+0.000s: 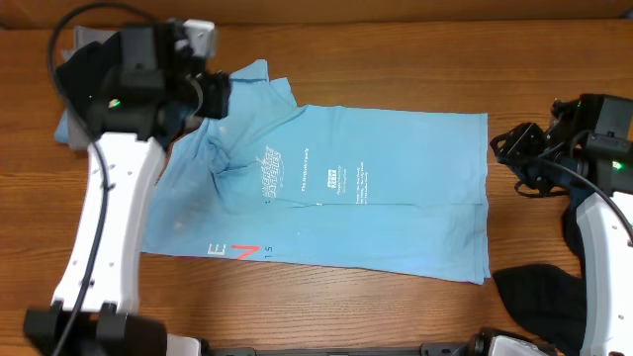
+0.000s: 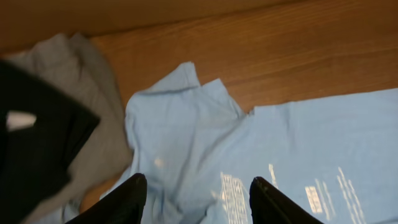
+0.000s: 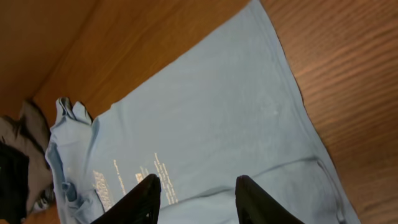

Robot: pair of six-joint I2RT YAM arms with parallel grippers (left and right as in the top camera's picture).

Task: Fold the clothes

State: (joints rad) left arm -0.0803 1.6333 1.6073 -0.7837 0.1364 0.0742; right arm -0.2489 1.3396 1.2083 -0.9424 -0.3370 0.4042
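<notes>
A light sky-blue T-shirt [image 1: 386,178] with white and coral-red lettering lies spread across the table, its lower strip folded up along a crease. Its collar and sleeve end [image 2: 180,112] is bunched at the upper left. My left gripper [image 1: 213,96] hovers over that bunched end, and the left wrist view shows it [image 2: 198,186] open, with only cloth below. My right gripper [image 1: 506,148] hangs just off the shirt's right edge. In the right wrist view it [image 3: 198,185] is open above the shirt [image 3: 211,112], holding nothing.
A grey garment [image 2: 93,87] and a black one [image 2: 37,143] are piled at the table's far left, beside the shirt's sleeve. Another black garment [image 1: 539,297] lies at the front right, under the right arm. Bare wood [image 1: 396,69] runs behind the shirt.
</notes>
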